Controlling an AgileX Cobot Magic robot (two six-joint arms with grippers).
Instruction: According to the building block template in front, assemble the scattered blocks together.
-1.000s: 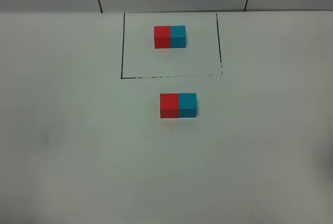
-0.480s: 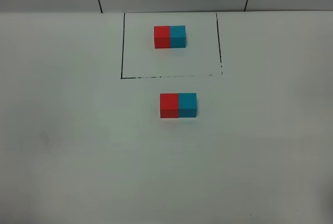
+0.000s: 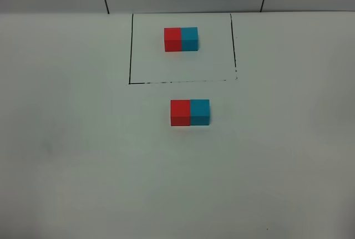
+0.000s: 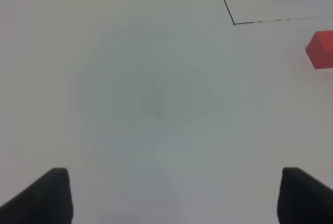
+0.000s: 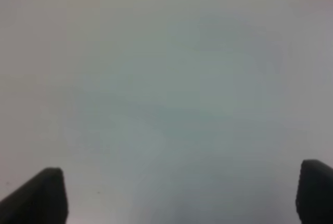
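We count four cubes on the table (image 3: pixel 66 139): two red and two cyan. One red (image 3: pixel 172 39) and one cyan (image 3: pixel 189 38) sit joined at upper center inside one black drawn frame (image 3: pixel 131 50). One red (image 3: pixel 180 112) and one cyan (image 3: pixel 200 111) sit touching at center. That makes two pairs.

The white desk (image 3: pixel 77 156) carries the framed building block template (image 3: pixel 181 39) and, nearer, the red cube (image 3: pixel 180 112) touching the cyan cube (image 3: pixel 200 111)
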